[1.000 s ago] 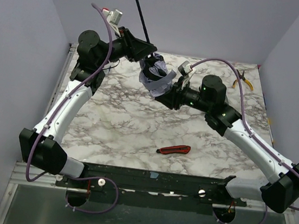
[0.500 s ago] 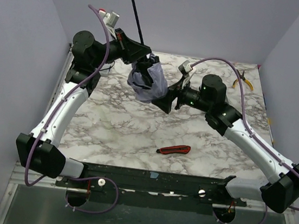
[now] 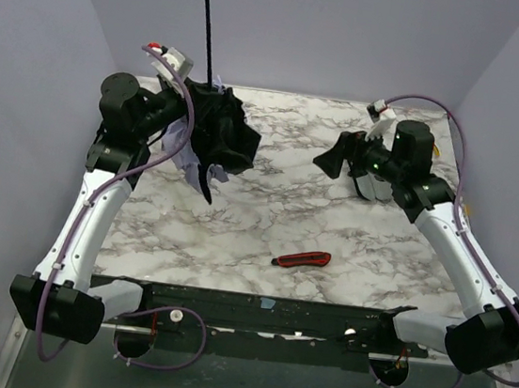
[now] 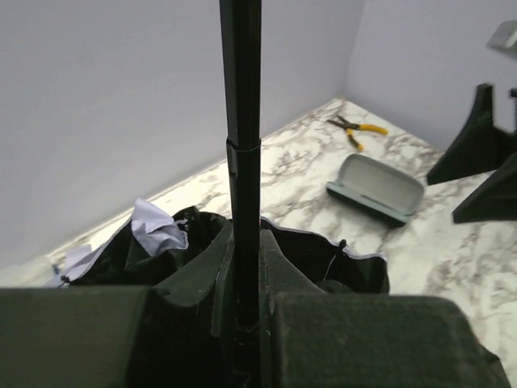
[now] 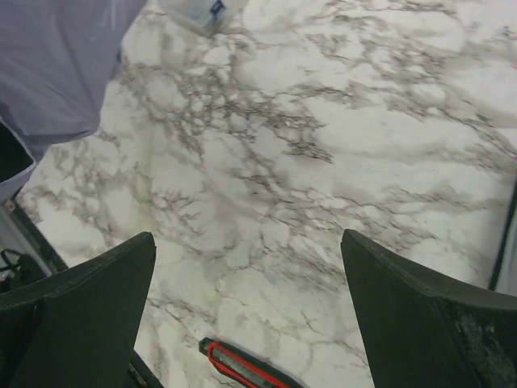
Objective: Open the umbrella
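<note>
Umbrella [image 3: 217,137] half-unfurled, black lining outward, shaft [image 4: 242,121] upright, left tool [image 4: 242,271] clenching shaft, right tool [image 5: 246,238] released.

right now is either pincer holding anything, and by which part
The left pincer is shut on the umbrella, on its black shaft near the canopy; the right pincer is open, holding nothing.

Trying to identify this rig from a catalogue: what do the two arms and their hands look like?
Both the left arm and right arm have white links between chunky black joints, each carrying a lilac cable. Green lights glow near the right wrist. The left hand and right hand are matte black, with wedge-shaped fingers.
</note>
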Controlling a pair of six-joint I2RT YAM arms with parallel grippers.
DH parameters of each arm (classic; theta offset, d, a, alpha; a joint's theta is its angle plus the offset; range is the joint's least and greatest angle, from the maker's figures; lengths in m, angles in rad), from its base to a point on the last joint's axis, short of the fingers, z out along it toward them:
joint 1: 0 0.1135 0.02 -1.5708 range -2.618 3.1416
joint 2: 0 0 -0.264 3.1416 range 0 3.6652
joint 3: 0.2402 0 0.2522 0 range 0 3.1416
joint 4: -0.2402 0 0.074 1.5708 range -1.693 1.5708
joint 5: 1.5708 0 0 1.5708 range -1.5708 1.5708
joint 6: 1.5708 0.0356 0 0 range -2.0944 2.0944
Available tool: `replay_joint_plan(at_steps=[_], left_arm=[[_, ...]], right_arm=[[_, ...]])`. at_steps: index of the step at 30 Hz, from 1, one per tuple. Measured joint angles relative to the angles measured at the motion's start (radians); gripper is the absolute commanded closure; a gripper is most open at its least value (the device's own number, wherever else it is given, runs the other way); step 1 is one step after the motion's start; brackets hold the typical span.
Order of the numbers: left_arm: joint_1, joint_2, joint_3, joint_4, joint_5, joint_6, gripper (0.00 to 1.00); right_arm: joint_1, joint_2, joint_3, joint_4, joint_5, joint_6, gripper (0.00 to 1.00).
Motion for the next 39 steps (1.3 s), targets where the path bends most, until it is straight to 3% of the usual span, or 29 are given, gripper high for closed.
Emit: replay_joint_plan(at_steps=[7, 11, 14, 17, 21, 23, 30, 32, 36, 39], left_arm=[[-0.039, -0.039, -0.066, 0.001, -0.036, 0.081, 1.0], [-0.305, -0.09, -0.172, 0.006, -0.028, 0.046, 1.0], [-0.389, -0.105, -0.215, -0.015, 0.013, -0.005, 1.0], [-0.331, -0.105, -0.211, -0.032, 0.0, 0.004, 1.0], [-0.125, -0.046, -0.112, -0.048, -0.034, 0.053, 1.0], [-0.111, -0.023, -0.082, -0.04, -0.059, 0.087, 1.0], [-0.462, -0.023, -0.093, -0.081, -0.019, 0.143, 1.0], [-0.415, -0.02, -0.085, -0.08, -0.004, 0.123, 1.0], [-0.162, 0.061, 0.011, -0.046, -0.029, 0.111, 1.0], [-0.097, 0.098, 0.035, -0.014, -0.05, 0.159, 1.0]], right_arm=[[-0.099, -0.061, 0.023, -0.104, 0.037, -0.024, 0.0], [-0.12, -0.108, 0.027, -0.121, 0.04, -0.037, 0.0], [-0.124, -0.129, 0.026, -0.121, 0.035, -0.042, 0.0], [-0.125, -0.134, 0.026, -0.118, 0.034, -0.042, 0.0], [-0.125, -0.134, 0.023, -0.111, 0.018, -0.053, 0.0], [-0.125, -0.134, 0.014, -0.099, 0.001, -0.064, 0.0], [-0.125, -0.098, -0.012, -0.077, -0.051, -0.085, 0.0], [-0.125, -0.084, -0.012, -0.078, -0.053, -0.093, 0.0], [-0.125, -0.067, -0.011, -0.078, -0.053, -0.106, 0.0], [-0.125, -0.042, -0.002, -0.078, -0.042, -0.112, 0.0]])
